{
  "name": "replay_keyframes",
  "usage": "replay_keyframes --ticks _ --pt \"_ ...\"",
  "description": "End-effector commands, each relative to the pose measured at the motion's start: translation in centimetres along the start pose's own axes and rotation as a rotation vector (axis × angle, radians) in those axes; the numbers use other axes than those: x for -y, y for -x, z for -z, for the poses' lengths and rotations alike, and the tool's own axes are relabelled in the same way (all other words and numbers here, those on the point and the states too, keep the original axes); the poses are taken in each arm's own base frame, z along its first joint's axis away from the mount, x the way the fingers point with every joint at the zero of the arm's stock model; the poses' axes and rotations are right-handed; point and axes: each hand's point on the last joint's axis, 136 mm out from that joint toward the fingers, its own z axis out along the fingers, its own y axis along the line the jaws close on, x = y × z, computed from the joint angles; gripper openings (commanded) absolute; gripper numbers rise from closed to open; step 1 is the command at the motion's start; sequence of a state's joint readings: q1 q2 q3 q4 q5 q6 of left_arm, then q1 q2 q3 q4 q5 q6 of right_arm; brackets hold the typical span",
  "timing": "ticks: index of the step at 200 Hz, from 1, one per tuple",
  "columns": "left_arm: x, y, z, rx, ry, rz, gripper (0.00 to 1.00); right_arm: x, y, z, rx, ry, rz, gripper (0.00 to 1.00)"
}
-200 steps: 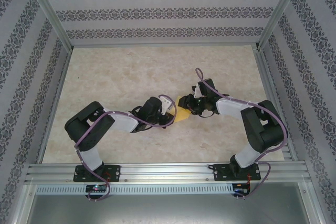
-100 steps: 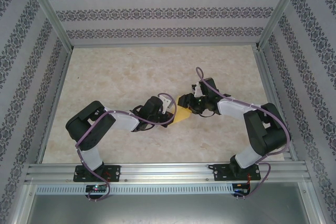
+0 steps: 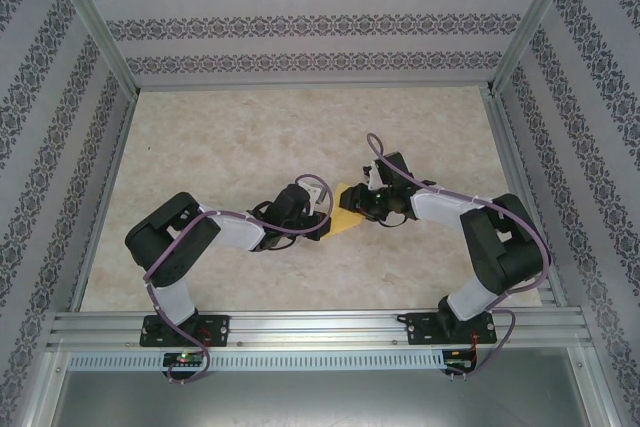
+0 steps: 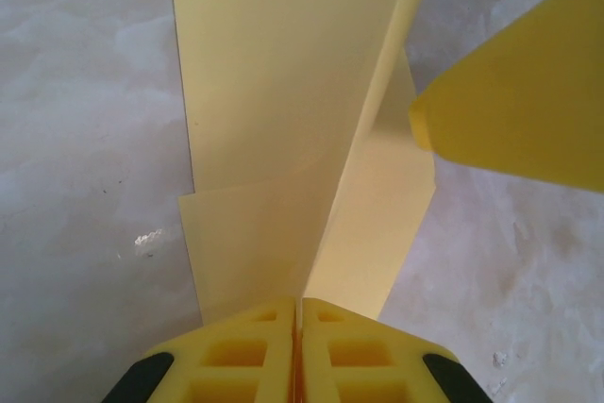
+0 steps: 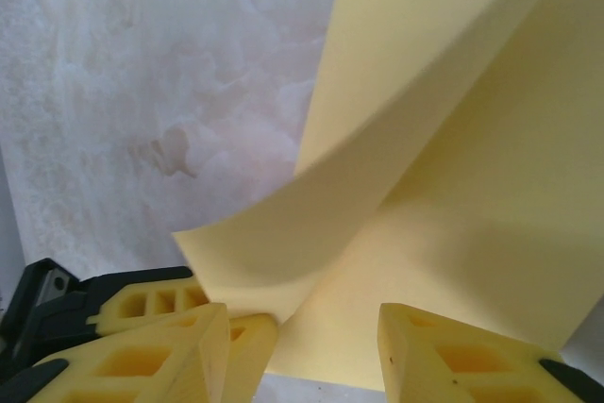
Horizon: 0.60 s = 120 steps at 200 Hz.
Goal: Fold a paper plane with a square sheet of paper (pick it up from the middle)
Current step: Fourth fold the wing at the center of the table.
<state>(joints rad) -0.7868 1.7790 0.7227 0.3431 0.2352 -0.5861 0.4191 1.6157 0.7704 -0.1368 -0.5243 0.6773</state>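
beige mottled tabletop (image 3: 250, 137); yellow paper (image 3: 346, 219) perhaps touching it mid-table.

Inside my robot lab's test cell: my left arm (image 3: 178, 239) and right arm (image 3: 498, 245) are bolted to an aluminium rail (image 3: 310, 325) at the near edge of a beige marbled tabletop (image 3: 230, 137), boxed in by metal posts (image 3: 91, 22) and patterned wall panels (image 3: 300, 22).

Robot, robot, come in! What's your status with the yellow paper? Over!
Left gripper shut on creased thin yellow paper sheet. Right gripper open, straddling the sheet. Nothing seen blocking.
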Motion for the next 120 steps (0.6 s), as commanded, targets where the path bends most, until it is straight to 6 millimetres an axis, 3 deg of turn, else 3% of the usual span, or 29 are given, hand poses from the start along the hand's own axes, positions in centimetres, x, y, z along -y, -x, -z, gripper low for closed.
replay_keyframes --ticks 1,52,84,120 --pt "0.5 -0.1 -0.3 -0.007 -0.019 0.026 0.11 -0.3 0.6 -0.7 0.001 -0.016 0.040 0.46" --pt "0.7 -0.4 -0.4 -0.032 -0.027 0.010 0.12 -0.9 1.4 -1.5 -0.016 -0.013 0.061 0.45" --pt "0.6 -0.4 -0.2 -0.037 -0.019 0.010 0.15 0.2 1.1 -2.1 -0.029 -0.049 0.042 0.43" --pt "0.4 0.1 0.8 -0.027 0.026 0.021 0.29 1.7 0.8 -2.7 -0.039 -0.102 0.019 0.43"
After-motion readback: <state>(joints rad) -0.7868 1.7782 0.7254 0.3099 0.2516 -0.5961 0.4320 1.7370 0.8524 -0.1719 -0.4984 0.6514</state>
